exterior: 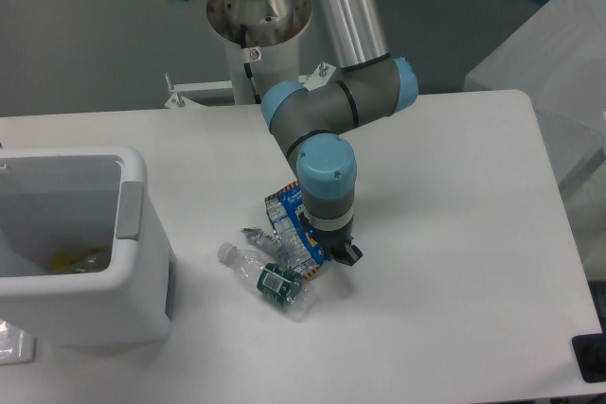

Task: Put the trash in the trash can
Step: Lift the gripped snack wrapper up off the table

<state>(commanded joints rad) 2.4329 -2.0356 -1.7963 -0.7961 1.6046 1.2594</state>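
The blue snack wrapper [289, 227] stands tilted up on edge at mid-table, its printed face showing. My gripper [327, 254] points down and is shut on the wrapper's right side, with the fingertips mostly hidden under the wrist. Just left of the wrapper lies the small silvery wrapper [253, 233]. The crushed clear bottle [267, 276] with a green label rests on the table below and in front of the blue wrapper, touching or nearly touching it. At the left edge stands the white trash can [133, 177] with its grey side handle [129, 210].
Something yellow [66, 259] lies at the bottom of the trash can. The arm's base [258, 16] rises behind the table's far edge. A grey box [554, 54] stands off the right side. A black object [589, 357] sits at the front right corner.
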